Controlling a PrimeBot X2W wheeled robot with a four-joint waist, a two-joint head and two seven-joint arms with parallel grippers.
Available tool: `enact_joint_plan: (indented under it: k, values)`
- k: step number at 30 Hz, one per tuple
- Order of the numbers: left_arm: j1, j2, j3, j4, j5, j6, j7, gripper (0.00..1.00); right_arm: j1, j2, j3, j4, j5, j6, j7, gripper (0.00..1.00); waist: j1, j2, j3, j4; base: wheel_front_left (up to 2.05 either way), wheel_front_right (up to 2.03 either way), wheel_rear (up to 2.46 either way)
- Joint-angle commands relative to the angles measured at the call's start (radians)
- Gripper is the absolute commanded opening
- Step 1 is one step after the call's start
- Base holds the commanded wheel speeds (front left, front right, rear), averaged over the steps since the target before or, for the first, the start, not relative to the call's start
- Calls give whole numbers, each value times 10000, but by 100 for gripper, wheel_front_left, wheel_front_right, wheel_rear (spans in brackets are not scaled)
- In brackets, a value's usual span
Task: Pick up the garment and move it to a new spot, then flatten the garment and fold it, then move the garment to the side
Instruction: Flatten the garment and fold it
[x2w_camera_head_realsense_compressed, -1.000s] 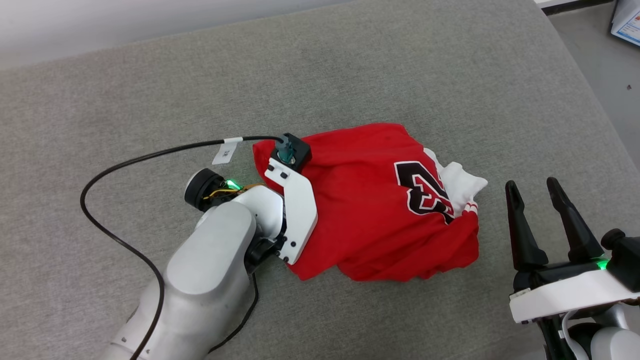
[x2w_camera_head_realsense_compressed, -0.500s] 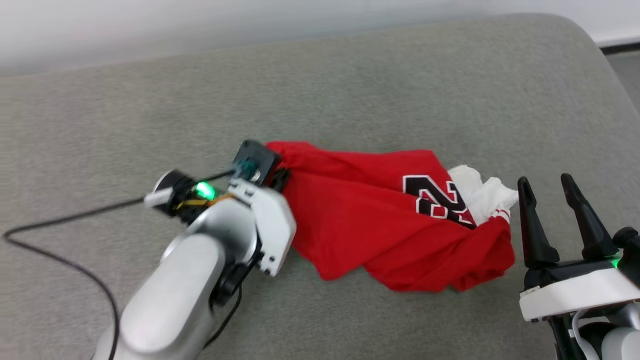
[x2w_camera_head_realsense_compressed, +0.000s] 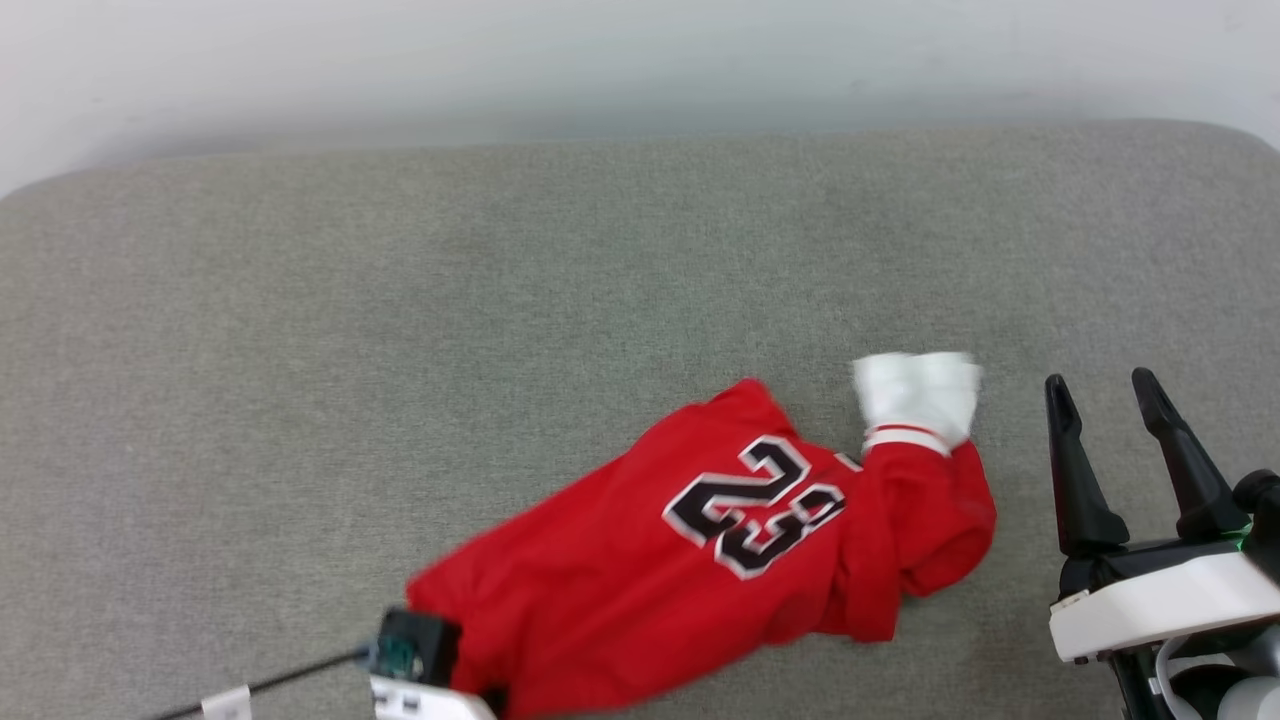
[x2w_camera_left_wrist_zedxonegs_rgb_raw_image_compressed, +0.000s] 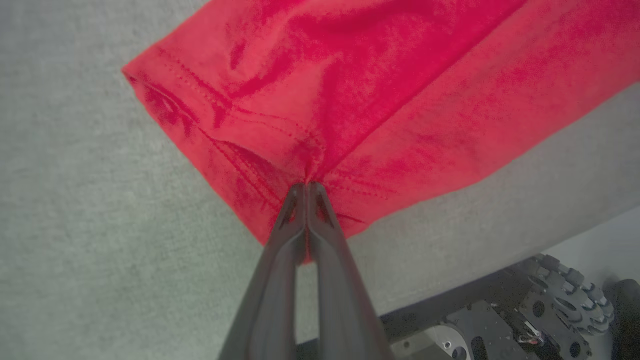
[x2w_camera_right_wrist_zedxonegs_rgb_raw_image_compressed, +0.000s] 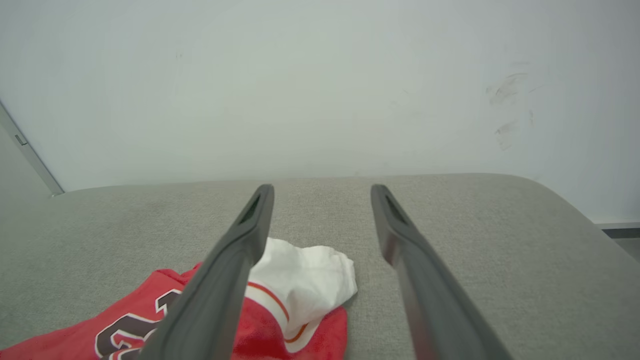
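left jaws pinch garment (x2w_camera_left_wrist_zedxonegs_rgb_raw_image_compressed: 400, 90), probably its hem

Counted: one garment (x2w_camera_head_realsense_compressed: 640, 560), with one white sleeve (x2w_camera_head_realsense_compressed: 918, 395) and two printed digits (x2w_camera_head_realsense_compressed: 755, 505) seen. Two grippers were recorded, left gripper (x2w_camera_left_wrist_zedxonegs_rgb_raw_image_compressed: 306, 187) and right gripper (x2w_camera_head_realsense_compressed: 1099, 377), two dark fingers (x2w_camera_right_wrist_zedxonegs_rgb_raw_image_compressed: 240, 250) each. One grey padded surface (x2w_camera_head_realsense_compressed: 400, 300) and one black cable (x2w_camera_head_realsense_compressed: 290, 680) were noted.

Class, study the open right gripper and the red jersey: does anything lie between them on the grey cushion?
Nothing visible does. Bare grey cushion separates the right gripper from the white sleeve of the jersey. The left gripper is shut on the jersey's hem.
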Motion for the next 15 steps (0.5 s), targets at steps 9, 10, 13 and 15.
enact_joint_plan:
  k: [9, 10, 13, 15]
  values:
    - [935, -659, -182, 847, -868, -129, -236, 100, 259, 16, -15, -130, -94, -5, 179, 100, 0, 0, -368, 125, 0, 0, 0]
    - [721, -734, -49, 819, -709, -47, -665, 100, 270, 20, -52, -159, -98, -5, 188, 100, 0, 0, -389, 140, 0, 0, 0]
    - [232, -965, 160, 757, -163, 29, -1998, 100, 328, 33, -118, -231, -100, -5, 271, 100, 0, 0, -475, 180, 0, 0, 0]
    - [-211, -1079, 246, 672, 127, -26, -2736, 100, 365, 43, -175, -263, -123, -5, 324, 100, 0, 0, -540, 213, 0, 0, 0]
